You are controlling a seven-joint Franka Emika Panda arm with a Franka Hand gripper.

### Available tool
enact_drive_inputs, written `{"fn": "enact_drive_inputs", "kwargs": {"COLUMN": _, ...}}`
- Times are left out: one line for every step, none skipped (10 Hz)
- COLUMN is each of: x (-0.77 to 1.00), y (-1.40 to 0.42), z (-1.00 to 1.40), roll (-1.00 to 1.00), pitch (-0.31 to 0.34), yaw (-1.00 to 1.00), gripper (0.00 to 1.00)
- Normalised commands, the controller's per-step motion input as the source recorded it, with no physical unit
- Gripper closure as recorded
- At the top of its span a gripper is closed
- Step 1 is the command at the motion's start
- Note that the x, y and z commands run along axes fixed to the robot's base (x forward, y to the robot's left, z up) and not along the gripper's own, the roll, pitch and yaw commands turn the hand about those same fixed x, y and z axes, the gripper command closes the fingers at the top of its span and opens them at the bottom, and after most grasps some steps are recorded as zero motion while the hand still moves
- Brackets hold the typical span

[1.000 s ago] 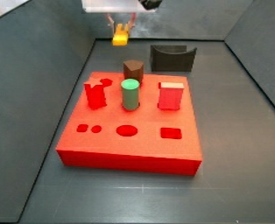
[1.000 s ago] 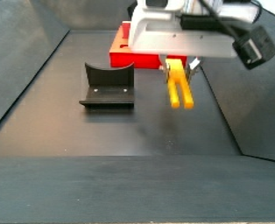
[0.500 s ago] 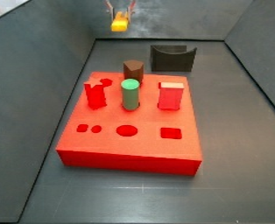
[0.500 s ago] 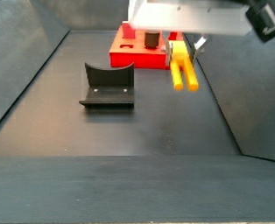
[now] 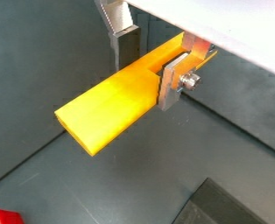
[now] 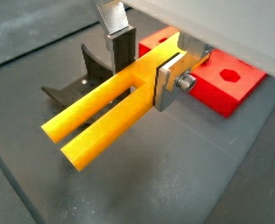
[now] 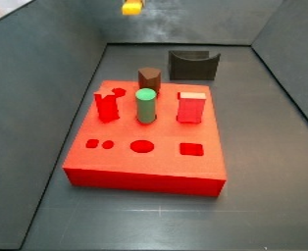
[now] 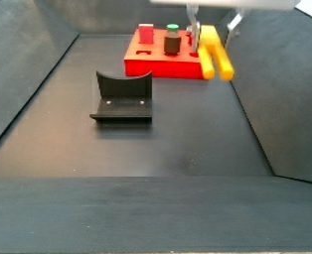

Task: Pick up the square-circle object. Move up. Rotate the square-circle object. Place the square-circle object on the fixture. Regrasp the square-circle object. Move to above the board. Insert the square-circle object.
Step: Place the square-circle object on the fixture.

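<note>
The tool (image 6: 146,68) clamps the square-circle object (image 6: 105,118) between its fingers.

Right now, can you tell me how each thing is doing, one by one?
gripper: high above the floor, jaws shut on the square-circle object.
square-circle object: held in the air, touching nothing else.
fixture: on the floor, nothing in its cut-out.
board: flat on the floor, some holes unfilled.
green cylinder: upright on the board.
brown peg: upright on the board.
</note>
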Motion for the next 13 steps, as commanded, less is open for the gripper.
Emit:
{"fn": "enact_drive_inputs", "kwargs": {"x": 0.00, "y": 0.01, "z": 0.22, "roll": 0.11, "pitch": 0.104, "yaw": 0.02, "gripper": 1.00}}
{"fn": "enact_drive_inputs", "kwargs": {"x": 1.00, "y": -0.61, "z": 0.06, "roll": 0.39, "pitch": 0.351, "yaw": -0.02, "gripper": 1.00}}
{"fn": "enact_drive_inputs", "kwargs": {"x": 1.00, "y": -0.60, "z": 0.01, "roll": 0.38, "pitch": 0.348, "yaw": -0.01, "gripper": 1.00}}
{"fn": "enact_drive_inputs", "kwargs": {"x": 1.00, "y": -0.55, "z": 0.02, "roll": 0.35, "pitch": 0.323, "yaw": 0.01, "gripper": 1.00}}
{"fn": "enact_drive_inputs", "kwargs": {"x": 1.00, "y": -0.49, "z": 0.02, "roll": 0.25, "pitch": 0.275, "yaw": 0.02, "gripper": 1.00}}
{"fn": "enact_drive_inputs", "kwargs": {"x": 1.00, "y": -0.44, "z": 0.01, "roll": 0.15, "pitch": 0.202, "yaw": 0.03, "gripper": 1.00}}
{"fn": "enact_drive_inputs", "kwargs": {"x": 1.00, "y": -0.40, "z": 0.01, "roll": 0.13, "pitch": 0.167, "yaw": 0.03, "gripper": 1.00}}
{"fn": "enact_drive_inputs", "kwargs": {"x": 1.00, "y": -0.36, "z": 0.01, "roll": 0.11, "pitch": 0.150, "yaw": 0.04, "gripper": 1.00}}
{"fn": "enact_drive_inputs", "kwargs": {"x": 1.00, "y": -0.33, "z": 0.01, "roll": 0.11, "pitch": 0.141, "yaw": 0.04, "gripper": 1.00}}
{"fn": "enact_drive_inputs", "kwargs": {"x": 1.00, "y": -0.31, "z": 0.01, "roll": 0.10, "pitch": 0.140, "yaw": 0.03, "gripper": 1.00}}
{"fn": "enact_drive_inputs", "kwargs": {"x": 1.00, "y": -0.25, "z": 0.01, "roll": 0.10, "pitch": 0.138, "yaw": 0.03, "gripper": 1.00}}
{"fn": "enact_drive_inputs", "kwargs": {"x": 1.00, "y": -0.22, "z": 0.01, "roll": 0.09, "pitch": 0.146, "yaw": 0.04, "gripper": 1.00}}
{"fn": "enact_drive_inputs", "kwargs": {"x": 1.00, "y": -0.19, "z": 0.01, "roll": 0.09, "pitch": 0.151, "yaw": 0.03, "gripper": 1.00}}
